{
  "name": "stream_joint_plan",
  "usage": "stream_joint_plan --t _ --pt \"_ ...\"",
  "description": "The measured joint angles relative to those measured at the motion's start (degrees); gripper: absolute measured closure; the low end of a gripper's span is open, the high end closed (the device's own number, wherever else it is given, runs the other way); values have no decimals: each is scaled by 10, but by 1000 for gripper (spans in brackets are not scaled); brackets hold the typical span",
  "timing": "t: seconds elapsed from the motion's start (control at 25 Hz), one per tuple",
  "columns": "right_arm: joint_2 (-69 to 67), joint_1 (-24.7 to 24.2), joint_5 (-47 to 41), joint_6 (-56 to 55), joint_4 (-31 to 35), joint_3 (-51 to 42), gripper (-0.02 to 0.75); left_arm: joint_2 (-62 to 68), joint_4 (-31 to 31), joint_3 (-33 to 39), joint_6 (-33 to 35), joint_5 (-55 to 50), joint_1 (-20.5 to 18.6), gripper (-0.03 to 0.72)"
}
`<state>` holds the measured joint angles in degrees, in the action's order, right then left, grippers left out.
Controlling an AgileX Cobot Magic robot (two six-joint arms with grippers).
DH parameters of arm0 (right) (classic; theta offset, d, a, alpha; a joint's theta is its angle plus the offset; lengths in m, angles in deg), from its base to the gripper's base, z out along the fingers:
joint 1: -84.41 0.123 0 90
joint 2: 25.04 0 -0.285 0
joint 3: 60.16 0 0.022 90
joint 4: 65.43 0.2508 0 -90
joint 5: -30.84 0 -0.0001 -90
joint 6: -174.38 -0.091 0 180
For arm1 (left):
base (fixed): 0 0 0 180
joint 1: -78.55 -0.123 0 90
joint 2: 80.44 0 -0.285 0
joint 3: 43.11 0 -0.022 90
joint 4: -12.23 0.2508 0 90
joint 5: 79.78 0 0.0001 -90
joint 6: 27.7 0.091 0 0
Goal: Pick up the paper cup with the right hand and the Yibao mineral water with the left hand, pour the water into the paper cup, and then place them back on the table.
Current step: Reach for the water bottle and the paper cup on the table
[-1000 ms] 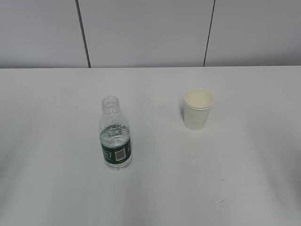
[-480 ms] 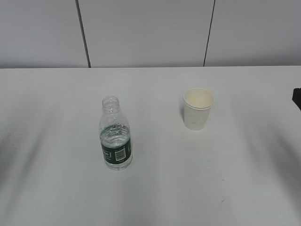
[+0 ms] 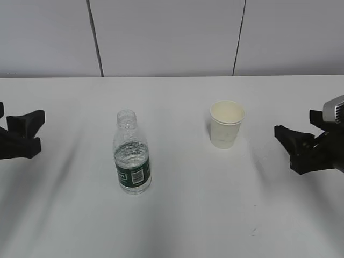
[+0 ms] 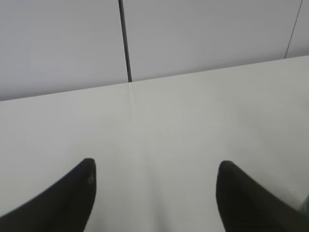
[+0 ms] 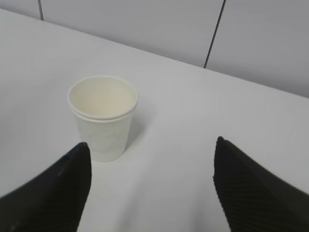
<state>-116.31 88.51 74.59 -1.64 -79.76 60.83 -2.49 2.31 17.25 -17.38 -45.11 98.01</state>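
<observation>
Two black grippers, chunky and matte

Left hand point(image 3: 33, 129) has blocky black fingers. Right hand point(image 3: 287, 142) matches, plus a silver-grey block on top; its fingers point(image 5: 251, 193) look smooth, tapering to points.

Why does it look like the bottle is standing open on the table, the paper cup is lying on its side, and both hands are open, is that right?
Nearly. The paper cup is not on its side: it stands upright, mouth up, as the right wrist view shows. The rest holds: the capless bottle stands on the table, and the left hand and right hand are both open.
</observation>
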Motion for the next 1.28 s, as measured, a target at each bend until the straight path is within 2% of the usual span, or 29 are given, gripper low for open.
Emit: stream_joint_plan --t 0.16,0.4,0.72,0.88,1.08,1.28 --pt "-73 0 77 3 -10 2 153 94 33 10 -22 87 0 207" --pt "-171 0 188 26 -17 5 152 254 99 51 -48 287 0 208" --pt "-251 0 213 37 -23 10 153 404 224 57 -54 306 0 218" --pt "-262 0 215 38 -30 13 153 407 249 49 -58 308 0 219" --pt "-281 0 217 38 -80 45 152 407 309 26 -97 309 0 221" --pt "-321 0 218 17 -99 105 153 407 319 -1 -114 309 0 230"
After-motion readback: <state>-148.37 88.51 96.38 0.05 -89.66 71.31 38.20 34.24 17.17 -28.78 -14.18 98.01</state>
